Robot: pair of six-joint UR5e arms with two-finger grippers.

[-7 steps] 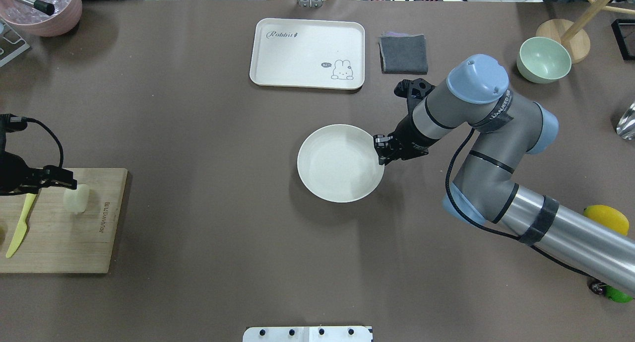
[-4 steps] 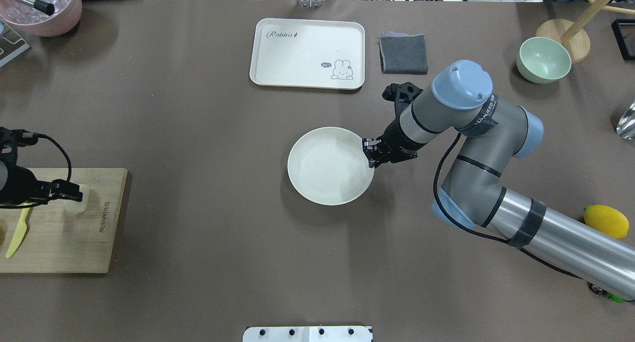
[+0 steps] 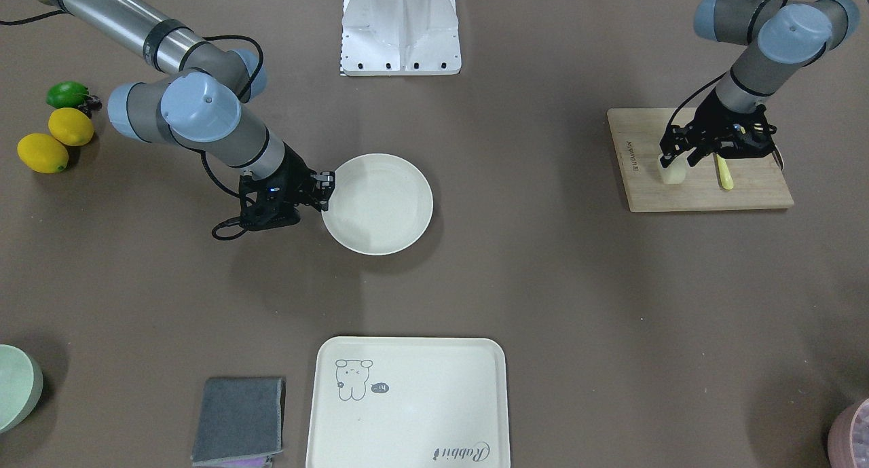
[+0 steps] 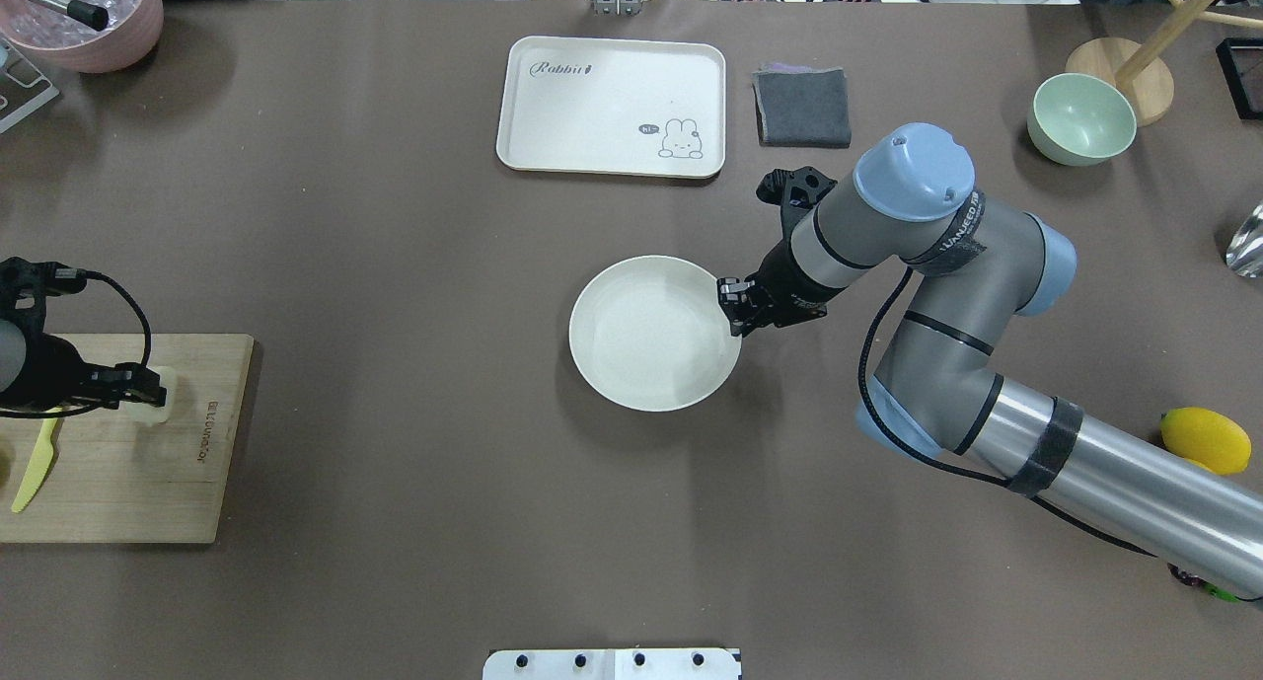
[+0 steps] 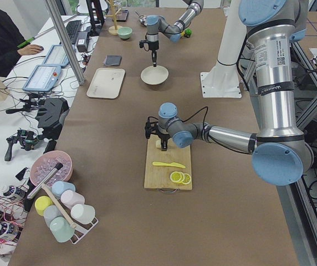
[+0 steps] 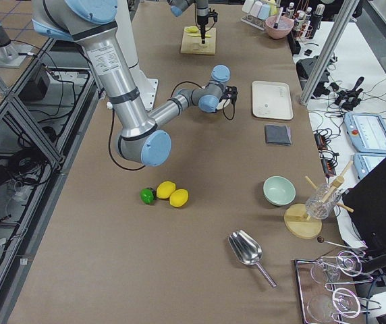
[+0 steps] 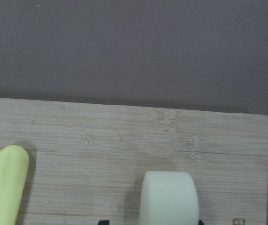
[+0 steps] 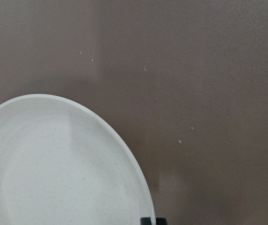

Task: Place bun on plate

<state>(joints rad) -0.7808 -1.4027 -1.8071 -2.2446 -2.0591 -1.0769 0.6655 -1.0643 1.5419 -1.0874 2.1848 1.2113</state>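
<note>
The bun (image 4: 158,402) is a small cream-white lump lying on the wooden cutting board (image 4: 128,483), and it shows at the bottom of the left wrist view (image 7: 169,199). My left gripper (image 4: 148,396) is down over the bun, open, with a finger on each side and a gap showing on one side. In the front-facing view the bun (image 3: 672,174) sits just under the left gripper (image 3: 677,161). The round cream plate (image 4: 641,344) lies mid-table. My right gripper (image 4: 735,315) is shut on the plate's right rim, and that rim shows in the right wrist view (image 8: 124,150).
A yellow-green plastic knife (image 4: 35,463) lies on the board beside the bun. The cream rabbit tray (image 4: 612,108), a grey cloth (image 4: 802,108) and a pale green bowl (image 4: 1080,117) stand at the far side. A lemon (image 4: 1204,438) lies at the right, and a pink bowl (image 4: 89,19) at the far left.
My right gripper has slid the plate a little to the left. My left gripper has moved down onto the bun, and its fingers now stand on either side of it.
</note>
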